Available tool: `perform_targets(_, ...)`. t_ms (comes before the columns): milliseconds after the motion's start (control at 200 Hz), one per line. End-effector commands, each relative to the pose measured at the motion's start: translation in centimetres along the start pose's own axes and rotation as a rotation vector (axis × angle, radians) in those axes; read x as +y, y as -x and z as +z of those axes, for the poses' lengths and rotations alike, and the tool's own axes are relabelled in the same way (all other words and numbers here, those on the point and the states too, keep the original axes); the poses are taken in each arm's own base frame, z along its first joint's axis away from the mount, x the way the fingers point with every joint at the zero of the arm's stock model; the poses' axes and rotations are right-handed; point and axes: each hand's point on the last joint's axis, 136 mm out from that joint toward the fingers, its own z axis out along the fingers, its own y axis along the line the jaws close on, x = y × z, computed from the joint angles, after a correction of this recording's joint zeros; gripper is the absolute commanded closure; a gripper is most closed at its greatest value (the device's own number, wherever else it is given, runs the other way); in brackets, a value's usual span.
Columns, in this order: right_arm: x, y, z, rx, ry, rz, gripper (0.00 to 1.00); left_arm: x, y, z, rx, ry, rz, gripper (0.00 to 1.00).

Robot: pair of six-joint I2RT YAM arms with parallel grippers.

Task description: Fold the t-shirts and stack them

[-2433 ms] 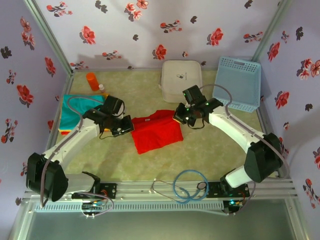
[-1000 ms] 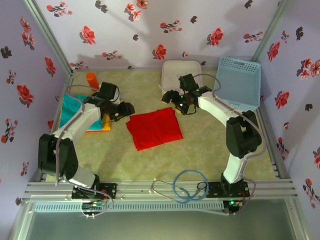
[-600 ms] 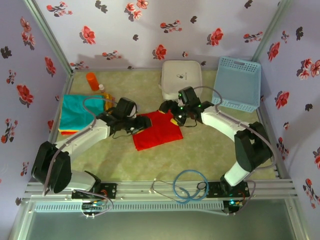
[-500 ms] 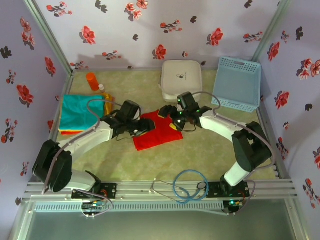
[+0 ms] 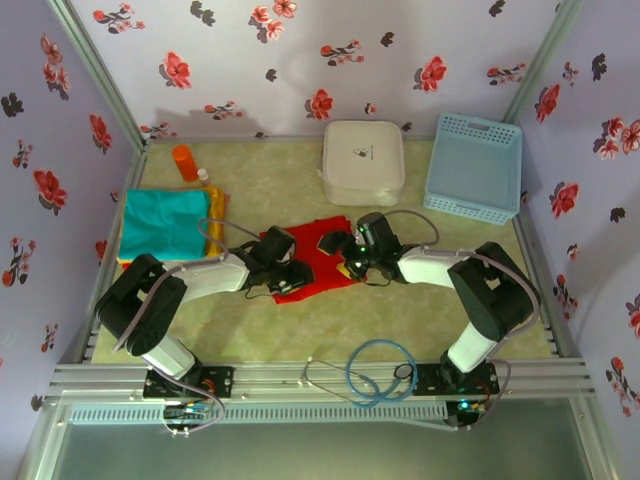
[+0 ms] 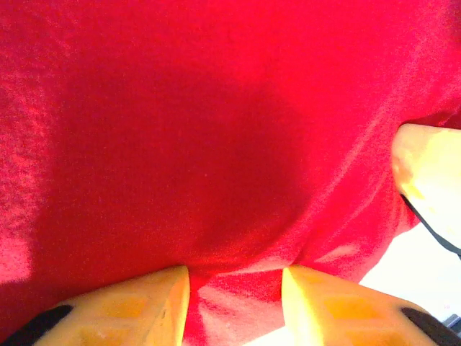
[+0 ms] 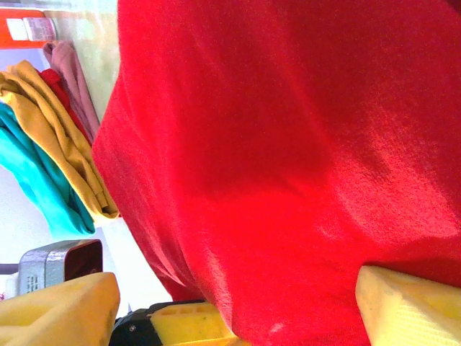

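- While the folded stack (image 5: 160, 222) sits at the left edge of the surface (image 5: 420, 310), teal shirt on top w/ yellow & orange edges showing along its right side, neither tool is on it.
- Left tool (image 5: 291, 277): down on the left part of the red shirt (image 6: 216, 108). Jaws are part-way closed w/ a pucker of red cloth between the pads. Can't tell if that pinch is firm.
- Red shirt, position: mid-surface, between both tools, well apart from the stack.
- Red shirt, handling (my read): light, limp, no stiffness, not fragile. It'll prob. drape & slump once lifted, and drag on the surface rather than slide clean. Layers may slip apart, so pinch thru all layers at an edge or corner, both sides together, and lift evenly.
- Red shirt, look: plain bright red, matte knit, no print visible. It lies as a compact rumpled patch w/ soft creases running toward the left tool's pads. Seems part-folded, but the no. of layers can't be made out.
- Right tool (image 5: 340, 250): on the shirt's right part, jaws spread wide, cloth lying flat across the gap, nothing pinched.
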Motion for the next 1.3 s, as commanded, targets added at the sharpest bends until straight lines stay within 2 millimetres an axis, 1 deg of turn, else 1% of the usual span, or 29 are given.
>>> perform_targets(0, -5.1, -0.5, 0.2, -0.017, -0.151, 0.021, 0.14, 4.3, -1.8, 1.2, 0.054, 0.135, -0.001, 0.63)
perform_targets(60, -5.7, -0.4, -0.2, -0.021, -0.176, 0.006, 0.14, 5.4, -2.5, 1.2, 0.080, 0.171, 0.012, 0.65)
perform_targets(175, -5.8, -0.2, -1.3, -0.024, -0.202, -0.040, 0.13, 7.1, -3.7, 0.8, 0.123, 0.220, 0.048, 0.68)
perform_targets(345, -5.6, 0.6, -3.6, -0.057, -0.232, -0.105, 0.12, 8.4, -5.0, -0.4, 0.156, 0.255, 0.090, 0.71)
perform_targets(440, -5.7, 0.9, -4.5, -0.075, -0.229, -0.115, 0.12, 9.2, -5.8, -0.9, 0.169, 0.266, 0.095, 0.72)
perform_targets(530, -5.5, 0.7, -5.3, -0.083, -0.214, -0.122, 0.12, 9.4, -6.4, -1.4, 0.184, 0.262, 0.103, 0.72)
perform_targets(595, -4.8, 0.6, -5.8, -0.088, -0.188, -0.130, 0.12, 9.3, -6.9, -2.0, 0.195, 0.248, 0.113, 0.72)
perform_targets(660, -3.7, 0.4, -6.5, -0.093, -0.159, -0.137, 0.12, 8.8, -6.9, -3.1, 0.187, 0.233, 0.130, 0.72)
perform_targets(755, -1.9, 0.6, -8.0, -0.117, -0.137, -0.150, 0.11, 7.2, -6.1, -5.4, 0.151, 0.204, 0.167, 0.68)
perform_targets(845, 0.2, 0.8, -9.3, -0.139, -0.110, -0.157, 0.11, 5.5, -4.6, -8.0, 0.104, 0.176, 0.183, 0.62)
perform_targets(920, 2.0, 0.8, -9.9, -0.143, -0.085, -0.165, 0.11, 4.6, -3.1, -9.9, 0.062, 0.153, 0.179, 0.60)
perform_targets(985, 3.6, 0.9, -10.1, -0.147, -0.063, -0.172, 0.10, 4.1, -1.7, -10.9, 0.035, 0.133, 0.166, 0.59)
perform_targets(1055, 5.5, 1.0, -9.7, -0.153, -0.029, -0.184, 0.08, 3.8, -0.1, -11.7, 0.012, 0.132, 0.149, 0.58)
perform_targets(1115, 6.8, 1.3, -9.0, -0.150, -0.011, -0.190, 0.08, 3.3, 1.3, -12.0, -0.011, 0.124, 0.131, 0.57)
perform_targets(1190, 8.3, 1.8, -7.8, -0.147, -0.001, -0.191, 0.08, 2.3, 2.9, -11.8, -0.045, 0.094, 0.111, 0.54)
perform_targets(1255, 9.4, 2.2, -6.3, -0.136, 0.023, -0.177, 0.08, 1.1, 4.1, -11.3, -0.068, 0.047, 0.090, 0.52)
perform_targets(1295, 10.0, 2.4, -5.2, -0.127, 0.046, -0.159, 0.08, 0.7, 4.6, -11.0, -0.075, 0.037, 0.077, 0.52)
